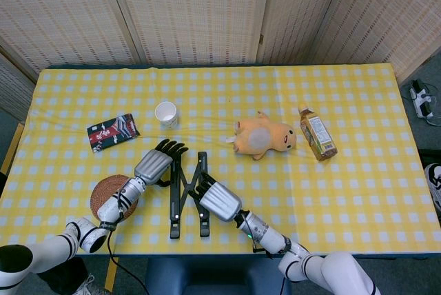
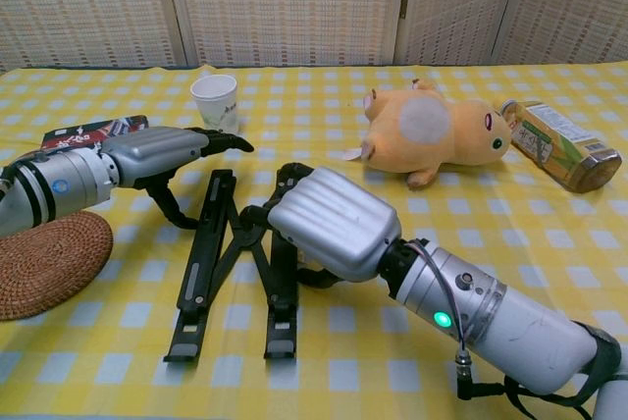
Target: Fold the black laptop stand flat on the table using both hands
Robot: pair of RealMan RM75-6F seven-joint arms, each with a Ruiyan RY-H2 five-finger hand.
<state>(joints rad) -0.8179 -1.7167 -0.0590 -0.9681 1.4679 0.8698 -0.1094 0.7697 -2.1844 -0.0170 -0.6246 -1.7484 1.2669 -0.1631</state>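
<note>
- The stand (image 1: 187,194) lies on the worktop (image 1: 358,185) near its front edge, between the two hands. Its two rails are close together and joined by crossed links.
- The left hand (image 1: 156,164) sits against the left rail's far end. Its fingers (image 2: 224,140) reach over the rail top and its thumb hangs beside the rail. Whether it actually grips cannot be told.
- The right hand (image 1: 216,199) covers the right rail, fingers curled toward the links. The palm hides the contact, so a hold cannot be confirmed.
- Step in hand, as judged: squeezing the rails together, well along but not finished, since a gap shows between them.
- Next move calls for both hands to press inward evenly, keeping the rails parallel and flat on the cloth.
- Nearby: coaster (image 1: 110,198) under the left forearm; cup (image 1: 165,113), plush (image 1: 263,136) and bottle (image 1: 317,134) further back, apart from the stand.
</note>
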